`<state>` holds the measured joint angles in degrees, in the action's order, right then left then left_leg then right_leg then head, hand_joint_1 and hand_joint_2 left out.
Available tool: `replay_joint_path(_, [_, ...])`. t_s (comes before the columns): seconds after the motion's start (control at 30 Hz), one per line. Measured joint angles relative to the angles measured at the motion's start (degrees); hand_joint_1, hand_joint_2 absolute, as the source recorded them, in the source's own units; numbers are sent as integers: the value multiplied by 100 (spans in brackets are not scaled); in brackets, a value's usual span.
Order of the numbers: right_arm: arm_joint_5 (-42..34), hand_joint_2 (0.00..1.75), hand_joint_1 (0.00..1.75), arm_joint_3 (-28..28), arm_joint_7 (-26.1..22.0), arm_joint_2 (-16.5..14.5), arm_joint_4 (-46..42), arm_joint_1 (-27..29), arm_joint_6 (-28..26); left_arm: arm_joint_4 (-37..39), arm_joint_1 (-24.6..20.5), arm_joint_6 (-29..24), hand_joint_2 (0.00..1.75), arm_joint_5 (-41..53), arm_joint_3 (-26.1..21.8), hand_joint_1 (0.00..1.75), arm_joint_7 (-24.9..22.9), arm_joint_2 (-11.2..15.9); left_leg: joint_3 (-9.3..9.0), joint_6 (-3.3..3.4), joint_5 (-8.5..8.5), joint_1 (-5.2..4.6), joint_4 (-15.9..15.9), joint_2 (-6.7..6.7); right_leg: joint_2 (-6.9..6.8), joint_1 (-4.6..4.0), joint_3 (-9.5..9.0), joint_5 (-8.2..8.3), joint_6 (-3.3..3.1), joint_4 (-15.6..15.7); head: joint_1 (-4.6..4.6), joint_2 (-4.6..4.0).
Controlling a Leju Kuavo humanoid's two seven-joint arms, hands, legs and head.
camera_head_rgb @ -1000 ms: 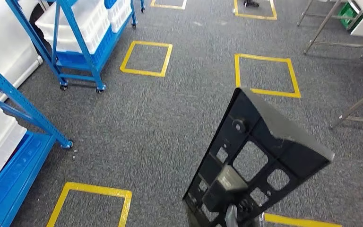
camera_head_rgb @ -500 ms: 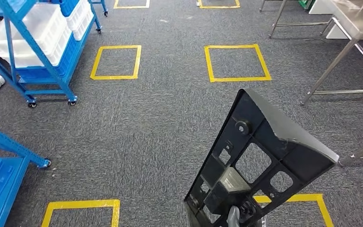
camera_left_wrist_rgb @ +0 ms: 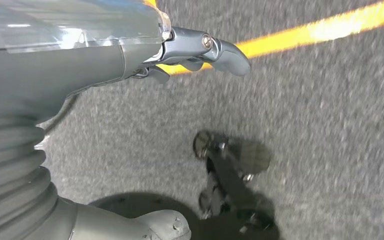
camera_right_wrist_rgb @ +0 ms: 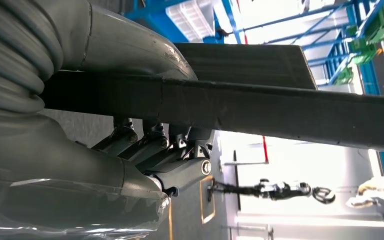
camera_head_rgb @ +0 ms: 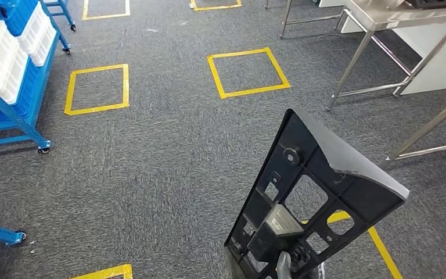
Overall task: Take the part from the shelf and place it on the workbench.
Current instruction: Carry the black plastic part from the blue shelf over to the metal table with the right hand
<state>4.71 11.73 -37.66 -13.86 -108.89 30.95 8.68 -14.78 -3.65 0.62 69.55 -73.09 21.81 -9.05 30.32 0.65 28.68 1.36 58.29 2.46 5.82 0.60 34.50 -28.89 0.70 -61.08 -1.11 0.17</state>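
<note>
The black plastic part (camera_head_rgb: 319,197) stands tilted at the lower centre-right of the head view, a long panel with cut-out windows and a round boss near its top. The right hand (camera_right_wrist_rgb: 145,150) holds it from below: in the right wrist view the thick thumb lies over one face of the panel and the darker fingers (camera_right_wrist_rgb: 180,155) curl up against the other, clamping its edge. The left hand (camera_left_wrist_rgb: 180,50) hangs over the carpet in the left wrist view, its fingers slightly curled and apart, holding nothing. Behind the part, grey carpet (camera_head_rgb: 168,157) spreads out, marked with yellow tape squares (camera_head_rgb: 248,72). At the left edge of the frame stands a blue wheeled shelf (camera_head_rgb: 11,110) with white bins (camera_head_rgb: 3,55). At the upper right, a steel workbench (camera_head_rgb: 383,17) stands on thin legs, well apart from the part.
</note>
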Motion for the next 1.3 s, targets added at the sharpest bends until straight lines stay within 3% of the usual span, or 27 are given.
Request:
replay_joint_path(0.07, [5,175,175,-1,0,3,0,-11,0,4,0,2,175,0,0,0,7,4,-12,40,-18,-12,-39,-177,-399,-13,279,-335,30,-595,-30,-1])
replay_joint_path(0.13, [10,175,175,1,0,5,0,-23,-1,7,16,9,175,2,0,0,18,8,-16,46,-4,-27,-40,-364,-525,-5,566,-562,51,-1189,-36,-1])
replay_joint_path(0.17, [12,175,175,1,0,6,0,-25,-2,8,19,13,175,3,0,0,25,10,-24,44,8,-31,-39,-453,-547,-2,588,-524,50,-1242,-37,-1])
replay_joint_path(0.2, [14,175,175,1,0,7,0,-26,-3,8,15,17,175,3,0,0,32,11,-40,39,23,-32,-39,-535,-576,-1,494,-386,39,-1073,-36,-1])
replay_joint_path(0.27, [16,175,175,2,0,7,-5,-29,-7,12,0,21,175,2,0,0,41,11,-89,11,59,-40,-39,-668,-772,-33,100,-48,-15,-356,-37,-1])
replay_joint_path(0.3, [16,175,175,3,0,7,-9,-37,-11,14,-4,22,175,0,0,0,43,11,-111,-13,80,-50,-36,-726,-884,-66,-70,49,-48,-36,-38,-1])
replay_joint_path(0.37, [15,175,175,5,0,7,-25,-48,-20,16,-12,22,175,-8,-1,0,35,12,-143,-67,111,-70,-39,-837,-985,-125,-190,67,-103,234,-40,-1])
replay_joint_path(0.43, [10,175,175,4,-1,7,-43,-41,-25,17,-36,22,175,-16,-3,0,21,14,-181,-112,142,-72,-51,-928,-858,-116,-187,84,-150,277,-42,-1])
replay_joint_path(0.5, [8,175,175,7,-2,5,-63,-36,-25,18,-54,21,175,-26,-5,0,14,16,-137,-154,290,-59,129,-746,-734,-73,-222,114,-211,343,-26,-1])
replay_joint_path(0.57, [8,175,175,14,-1,5,-74,-48,-21,18,-49,21,175,-34,-11,0,12,19,150,-175,624,-43,763,-427,-612,-52,-246,128,-259,370,1,-1])
replay_joint_path(0.6, [8,175,175,15,-1,5,-74,-54,-20,18,-40,21,175,-35,-14,0,9,19,358,-179,782,-41,1173,-345,-538,-54,-247,128,-275,365,9,-1])
replay_joint_path(0.63, [7,175,175,15,0,5,-73,-55,-20,18,-28,21,175,-35,-17,0,6,20,527,-183,853,-41,1477,-310,-455,-57,-251,126,-278,359,11,-1])
replay_joint_path(0.67, [5,175,175,14,-1,5,-73,-54,-20,18,-17,20,175,-36,-19,0,3,20,620,-183,811,-41,1597,-296,-368,-59,-256,122,-278,350,12,0])
replay_joint_path(0.7, [3,175,175,14,-1,5,-73,-53,-20,18,-10,19,175,-36,-19,0,3,20,605,-178,649,-40,1476,-282,-278,-59,-263,115,-273,338,11,-1])
replay_joint_path(0.73, [0,175,175,14,-1,5,-73,-54,-20,18,-8,18,175,-36,-20,0,4,21,492,-166,413,-39,1152,-240,-194,-55,-271,105,-262,320,12,-1])
replay_joint_path(0.8, [-6,175,175,13,-1,5,-74,-58,-20,18,-6,17,175,-35,-24,0,8,26,219,-137,62,-23,420,47,-43,-44,-254,72,-220,256,9,-2])
replay_joint_path(0.87, [-9,175,175,11,-1,5,-76,-61,-19,18,-8,16,175,-34,-30,0,11,31,105,-112,-2,-27,110,261,87,-21,-195,66,-150,211,13,-1])
replay_joint_path(0.93, [-9,175,175,9,0,5,-79,-55,-16,19,-18,17,175,-35,-31,0,15,29,92,-66,-18,-38,74,168,188,-2,-152,87,-73,214,19,-1])
replay_joint_path(1.0, [-8,175,175,7,-1,5,-87,-49,-11,21,-26,18,175,-37,-32,0,21,26,66,12,-55,-21,8,20,-37,-18,-81,-7,-11,78,-7,-1])
replay_joint_path(1.07, [-8,175,175,5,-2,7,-94,-64,-5,22,-19,20,175,-38,-33,0,26,28,50,66,-71,-19,-34,-145,-402,-27,178,-322,39,-464,-46,-1])
replay_joint_path(1.13, [-8,175,175,2,-2,7,-93,-77,-3,22,-1,21,175,-36,-33,0,28,31,49,79,-60,-30,-34,-325,-519,-5,530,-614,83,-1163,-61,-1])
replay_joint_path(1.17, [-8,175,175,-1,-2,7,-92,-76,-3,22,3,21,175,-33,-33,0,29,31,45,76,-50,-32,-32,-412,-537,7,614,-625,98,-1326,-61,-1])
replay_joint_path(1.2, [-8,175,175,-3,-2,7,-92,-73,-3,22,2,21,175,-31,-33,0,30,31,35,70,-39,-32,-32,-491,-556,15,582,-525,104,-1263,-61,-1])
replay_joint_path(1.23, [-8,175,175,-4,-2,7,-92,-71,-3,22,-4,21,175,-28,-33,0,31,30,17,59,-26,-32,-32,-560,-595,17,435,-340,99,-982,-62,-1])
replay_joint_path(1.3, [-7,175,175,-4,-2,7,-92,-77,-3,23,-13,22,175,-20,-33,0,33,27,-37,18,12,-45,-29,-674,-856,-26,-6,-1,40,-165,-61,-1])
